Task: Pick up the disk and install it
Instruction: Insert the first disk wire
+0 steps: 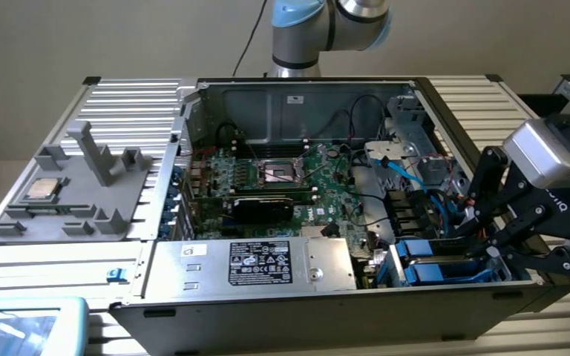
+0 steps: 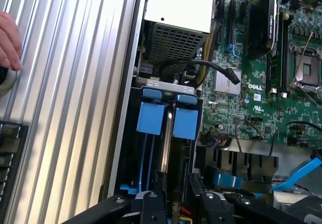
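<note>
Blue-framed disk (image 2: pixel 183 133) stands on edge in drive bay (image 2: pixel 126 148), just beside second blue carrier (image 2: pixel 150 118). Bay walls close on both sides. Silver power supply box (image 2: pixel 178 5) just past bay's far end. Ribbed aluminium table (image 2: pixel 75 83) lies open beyond case (image 1: pixel 265 326) edge. Gripper (image 2: pixel 180 205) reaches down into bay from exterior view's right, wrist tilted, fingers (image 2: pixel 153 209) part open around disk's near end. Person's hand (image 2: pixel 7 40) on table, well apart from bay.

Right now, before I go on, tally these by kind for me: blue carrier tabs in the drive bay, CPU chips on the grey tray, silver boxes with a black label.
Blue carrier tabs: 2
CPU chips: 1
Silver boxes with black label: 1
Total: 4
</note>
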{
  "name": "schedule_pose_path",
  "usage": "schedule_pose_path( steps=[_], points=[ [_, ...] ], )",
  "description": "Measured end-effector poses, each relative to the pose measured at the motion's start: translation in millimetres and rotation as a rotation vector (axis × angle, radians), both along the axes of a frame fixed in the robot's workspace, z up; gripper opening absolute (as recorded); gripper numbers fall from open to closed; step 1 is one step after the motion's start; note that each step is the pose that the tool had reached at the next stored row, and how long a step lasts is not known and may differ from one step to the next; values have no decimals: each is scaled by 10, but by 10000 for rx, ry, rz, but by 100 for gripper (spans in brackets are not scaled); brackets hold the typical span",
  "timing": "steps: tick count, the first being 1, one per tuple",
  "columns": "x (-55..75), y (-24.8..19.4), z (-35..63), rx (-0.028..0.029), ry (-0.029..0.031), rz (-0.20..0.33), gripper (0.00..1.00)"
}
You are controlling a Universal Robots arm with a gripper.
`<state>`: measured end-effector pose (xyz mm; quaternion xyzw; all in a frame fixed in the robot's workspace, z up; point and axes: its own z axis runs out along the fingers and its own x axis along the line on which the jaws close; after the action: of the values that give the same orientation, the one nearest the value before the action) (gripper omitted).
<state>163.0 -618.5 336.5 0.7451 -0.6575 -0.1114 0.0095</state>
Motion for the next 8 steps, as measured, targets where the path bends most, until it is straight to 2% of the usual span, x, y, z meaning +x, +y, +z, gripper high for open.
schedule_pose_path(
  steps=[8],
  points=[
    [4, 0, -6, 9, 1, -42, 29]
  ],
)
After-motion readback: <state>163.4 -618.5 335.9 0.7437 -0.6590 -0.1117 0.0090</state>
